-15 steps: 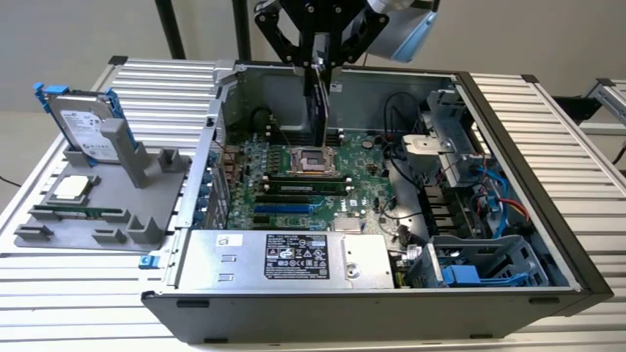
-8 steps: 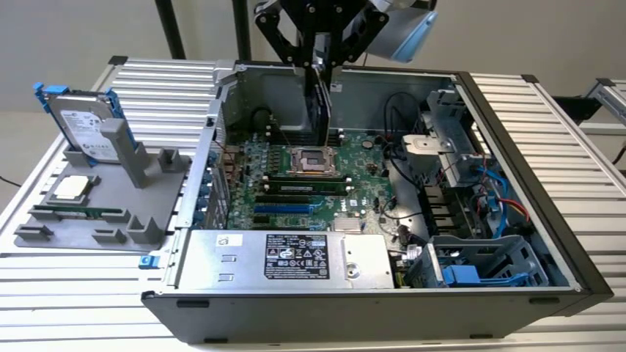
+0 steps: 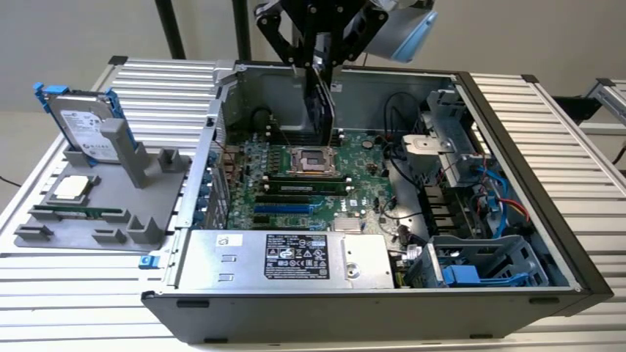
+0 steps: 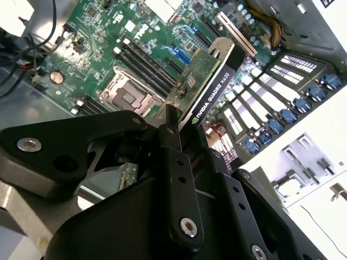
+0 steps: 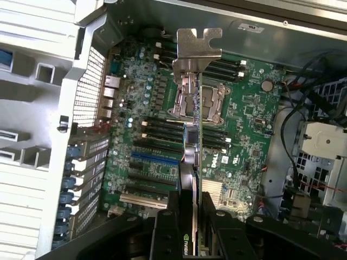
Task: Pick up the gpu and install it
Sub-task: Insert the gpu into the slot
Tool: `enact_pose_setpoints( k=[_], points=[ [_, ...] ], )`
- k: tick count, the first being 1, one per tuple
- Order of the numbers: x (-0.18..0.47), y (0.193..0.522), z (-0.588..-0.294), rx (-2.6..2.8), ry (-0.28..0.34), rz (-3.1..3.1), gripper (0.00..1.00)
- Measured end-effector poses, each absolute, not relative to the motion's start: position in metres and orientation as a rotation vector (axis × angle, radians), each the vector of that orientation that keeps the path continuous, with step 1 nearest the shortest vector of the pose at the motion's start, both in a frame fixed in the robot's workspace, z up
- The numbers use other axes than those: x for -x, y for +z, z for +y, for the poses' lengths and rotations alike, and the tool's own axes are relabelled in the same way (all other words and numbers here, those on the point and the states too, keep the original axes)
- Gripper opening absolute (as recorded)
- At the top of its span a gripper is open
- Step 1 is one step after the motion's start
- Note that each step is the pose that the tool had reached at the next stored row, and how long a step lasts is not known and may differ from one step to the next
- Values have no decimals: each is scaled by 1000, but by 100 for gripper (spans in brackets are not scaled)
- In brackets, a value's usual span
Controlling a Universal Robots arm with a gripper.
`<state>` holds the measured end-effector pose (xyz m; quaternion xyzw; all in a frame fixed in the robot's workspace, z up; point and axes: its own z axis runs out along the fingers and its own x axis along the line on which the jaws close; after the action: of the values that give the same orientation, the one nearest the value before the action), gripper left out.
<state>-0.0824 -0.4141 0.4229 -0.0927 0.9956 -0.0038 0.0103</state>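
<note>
Black, link-armed gripper (image 3: 318, 64) stands at the open top of a dark grey desktop computer case (image 3: 372, 315) lying on its side. Its fingers (image 5: 167, 230) are closed tight on the gpu (image 3: 320, 110), a flat green circuit-board card with a black cooler on one face and a silver metal end bracket. In both wrist views the gripper (image 4: 181, 130) (image 5: 192, 216) clamps one end of the gpu (image 4: 209, 81) (image 5: 198, 135), which stands away from it with the bracket (image 5: 198, 54) at the far end. In the exterior view the card hangs edge-on and roughly vertical inside the case opening, above the green motherboard (image 3: 367, 158) near the square metal processor socket (image 3: 311, 160). The card is not seated in any slot. Whether its lower edge touches the board cannot be told. The silver power supply box (image 3: 293, 258) lies at the near wall of the case. Outside the case, on the exterior view's left, a grey moulded holder tray (image 3: 59, 238) carries a silver hard drive with blue rails (image 3: 83, 125), set upright, well apart from the card.
</note>
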Motion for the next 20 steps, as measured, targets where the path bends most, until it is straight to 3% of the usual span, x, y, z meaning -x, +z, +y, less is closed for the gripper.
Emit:
enact_pose_setpoints(
  k=[20],
  points=[
    [82,423,-414,537,-9,3074,0]
  ],
)
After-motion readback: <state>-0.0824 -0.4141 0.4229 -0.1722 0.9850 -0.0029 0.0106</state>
